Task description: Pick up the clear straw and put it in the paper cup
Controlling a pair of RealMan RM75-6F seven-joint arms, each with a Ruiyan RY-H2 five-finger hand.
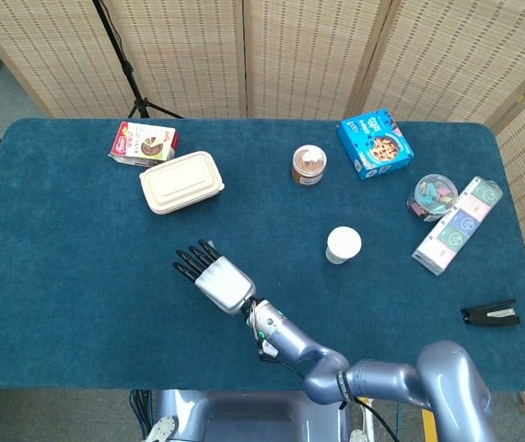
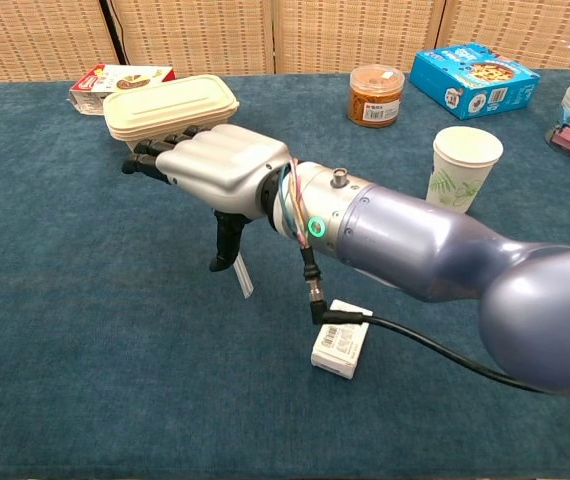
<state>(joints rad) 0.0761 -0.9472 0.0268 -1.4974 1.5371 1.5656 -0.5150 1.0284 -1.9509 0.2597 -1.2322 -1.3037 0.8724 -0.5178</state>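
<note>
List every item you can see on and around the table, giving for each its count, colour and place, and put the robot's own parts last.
Clear straw: one, clear, mostly hidden under the hand
Paper cup: one, white, centre-right
Lidded container: one, cream, rear left
Flat packet: one, red and white, behind the container
Jar: one, brown, rear centre
Cookie box: one, blue, rear right
Clear tub: one, right
Long pack: one, white, right edge
Black object: one, front right
Small box: one, white, front centre
Right hand: one, silver and black, fingers spread over the straw

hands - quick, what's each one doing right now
Right hand: open, fingers stretched flat, thumb down beside the clear straw, holding nothing.
Left hand: not in either view.
</note>
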